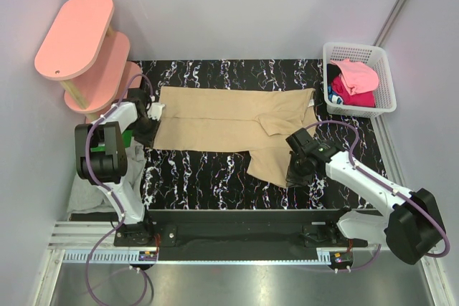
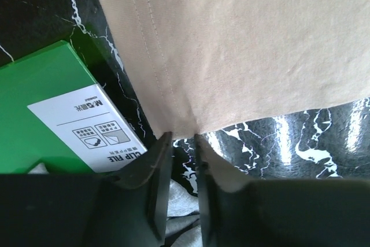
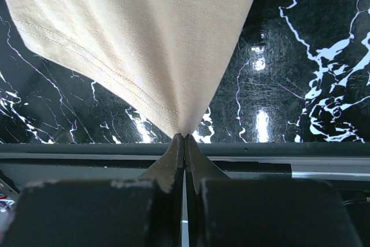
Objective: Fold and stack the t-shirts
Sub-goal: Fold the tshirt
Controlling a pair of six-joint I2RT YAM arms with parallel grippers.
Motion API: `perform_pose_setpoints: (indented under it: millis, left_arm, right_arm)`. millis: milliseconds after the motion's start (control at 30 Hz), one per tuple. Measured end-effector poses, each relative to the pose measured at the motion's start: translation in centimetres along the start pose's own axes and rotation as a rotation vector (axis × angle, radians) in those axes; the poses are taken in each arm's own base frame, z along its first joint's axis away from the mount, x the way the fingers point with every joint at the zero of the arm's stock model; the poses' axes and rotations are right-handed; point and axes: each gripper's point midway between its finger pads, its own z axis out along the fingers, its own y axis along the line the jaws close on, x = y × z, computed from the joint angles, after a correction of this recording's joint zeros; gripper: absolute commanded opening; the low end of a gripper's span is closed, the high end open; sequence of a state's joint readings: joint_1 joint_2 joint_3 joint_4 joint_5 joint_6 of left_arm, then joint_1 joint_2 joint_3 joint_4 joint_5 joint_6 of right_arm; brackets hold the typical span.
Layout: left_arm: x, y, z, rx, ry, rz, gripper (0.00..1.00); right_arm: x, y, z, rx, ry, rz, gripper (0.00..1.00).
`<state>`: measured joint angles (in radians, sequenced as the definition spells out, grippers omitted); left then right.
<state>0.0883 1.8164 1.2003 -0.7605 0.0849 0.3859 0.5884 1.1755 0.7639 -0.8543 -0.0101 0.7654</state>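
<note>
The tan t-shirt (image 1: 229, 116) lies spread across the black marbled table (image 1: 201, 177), with one flap hanging toward the near right. My right gripper (image 1: 295, 175) is shut on the tip of that flap; in the right wrist view the cloth (image 3: 144, 39) fans out from the closed jaws (image 3: 185, 136). My left gripper (image 1: 148, 125) is at the shirt's left near corner. In the left wrist view its jaws (image 2: 182, 136) stand a little apart with the shirt's corner (image 2: 231, 44) at the fingertips. Pink (image 1: 358, 73) and magenta (image 1: 355, 97) shirts lie in the basket.
A white basket (image 1: 380, 55) stands at the far right. Pink oval shelves (image 1: 79, 37) stand at the far left. A green clip-file box (image 2: 40, 102) and grey cloth (image 1: 90, 195) lie by the left arm. A black rail (image 3: 289, 150) runs along the near edge.
</note>
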Motion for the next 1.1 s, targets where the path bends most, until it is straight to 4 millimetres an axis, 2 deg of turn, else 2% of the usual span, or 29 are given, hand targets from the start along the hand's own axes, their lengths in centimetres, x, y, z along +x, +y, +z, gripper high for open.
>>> perform_pose_setpoints:
  millis: [33, 133, 267, 300, 333, 367, 500, 1100]
  left_arm:
    - [0.01, -0.03, 0.02, 0.001, 0.001, -0.002, 0.11]
    - [0.04, -0.11, 0.12, 0.007, 0.002, 0.000, 0.01]
    - [0.33, -0.21, 0.28, 0.011, 0.009, 0.006, 0.00]
    - [0.44, -0.25, 0.32, 0.012, 0.012, 0.006, 0.03]
    - [0.59, -0.30, 0.36, 0.014, 0.016, 0.006, 0.13]
    - [0.62, -0.31, 0.38, 0.014, 0.017, 0.007, 0.33]
    - [0.71, -0.30, 0.34, 0.013, 0.020, 0.010, 0.45]
    - [0.34, -0.03, 0.10, 0.001, 0.011, 0.007, 0.44]
  right_arm:
    - [0.00, 0.00, -0.01, 0.000, 0.000, 0.000, 0.00]
    - [0.00, 0.00, -0.06, -0.001, -0.002, 0.002, 0.00]
    - [0.07, -0.09, -0.16, 0.001, -0.001, 0.002, 0.00]
    - [0.08, -0.09, -0.17, 0.001, -0.001, 0.002, 0.00]
    - [0.09, -0.10, -0.18, 0.001, 0.000, 0.002, 0.00]
    - [0.09, -0.10, -0.19, 0.001, 0.000, 0.002, 0.00]
    - [0.14, -0.16, -0.25, 0.003, 0.002, 0.002, 0.00]
    - [0.04, -0.03, -0.56, -0.010, -0.010, 0.003, 0.00]
